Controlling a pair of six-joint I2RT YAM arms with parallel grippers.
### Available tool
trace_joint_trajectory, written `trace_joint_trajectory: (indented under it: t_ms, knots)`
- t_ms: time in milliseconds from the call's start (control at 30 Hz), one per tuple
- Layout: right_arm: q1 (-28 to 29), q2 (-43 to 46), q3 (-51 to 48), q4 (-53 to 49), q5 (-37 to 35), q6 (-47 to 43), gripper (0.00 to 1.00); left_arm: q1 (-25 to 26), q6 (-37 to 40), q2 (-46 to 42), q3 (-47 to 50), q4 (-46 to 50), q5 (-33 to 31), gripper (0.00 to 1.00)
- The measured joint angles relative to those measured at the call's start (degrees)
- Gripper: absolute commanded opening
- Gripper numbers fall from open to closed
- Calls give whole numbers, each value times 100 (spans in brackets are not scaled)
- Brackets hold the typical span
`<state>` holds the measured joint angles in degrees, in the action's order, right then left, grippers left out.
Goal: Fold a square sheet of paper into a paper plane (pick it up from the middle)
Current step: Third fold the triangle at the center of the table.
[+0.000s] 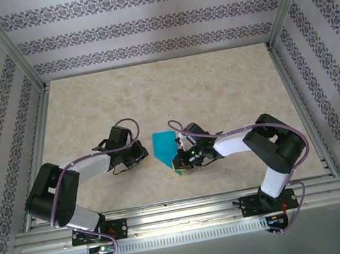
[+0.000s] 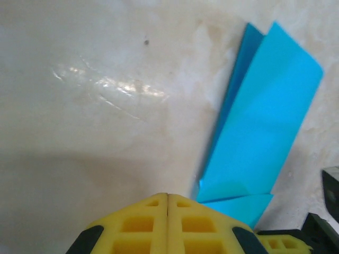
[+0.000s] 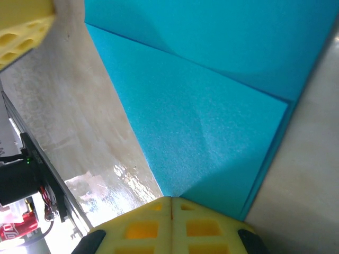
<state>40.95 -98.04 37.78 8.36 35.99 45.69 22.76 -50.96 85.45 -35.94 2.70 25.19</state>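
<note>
Folded teal sheet of paper (image 1: 164, 143) flat at mid-table (image 1: 215, 83), left end effector (image 2: 168, 198) fingers together beside its left edge, right end effector (image 3: 171, 201) fingers together at its near corner, bare table beyond.

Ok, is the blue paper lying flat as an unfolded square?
No: the paper is folded into a long narrow shape with overlapping layers and visible creases.

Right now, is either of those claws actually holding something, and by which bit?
The left gripper is shut on nothing, beside the folded paper. The right gripper has its shut tips at the paper's pointed end; whether it is pinched or merely pressed, I cannot tell.
</note>
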Motion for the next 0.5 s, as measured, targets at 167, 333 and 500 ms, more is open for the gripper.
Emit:
trace_joint_trajectory:
  t_ms: [167, 333, 500]
  knots:
    - [-35, 0, 11, -79, 63, -70, 0, 15, -4, -345, 2, -96, 111, 0]
    - [-35, 0, 22, -103, 61, -70, 0, 195, -33, -173, 2, -474, 380, 0]
    - [-35, 0, 22, -103, 61, -70, 0, 562, -46, 411, -138, -754, 610, 0]
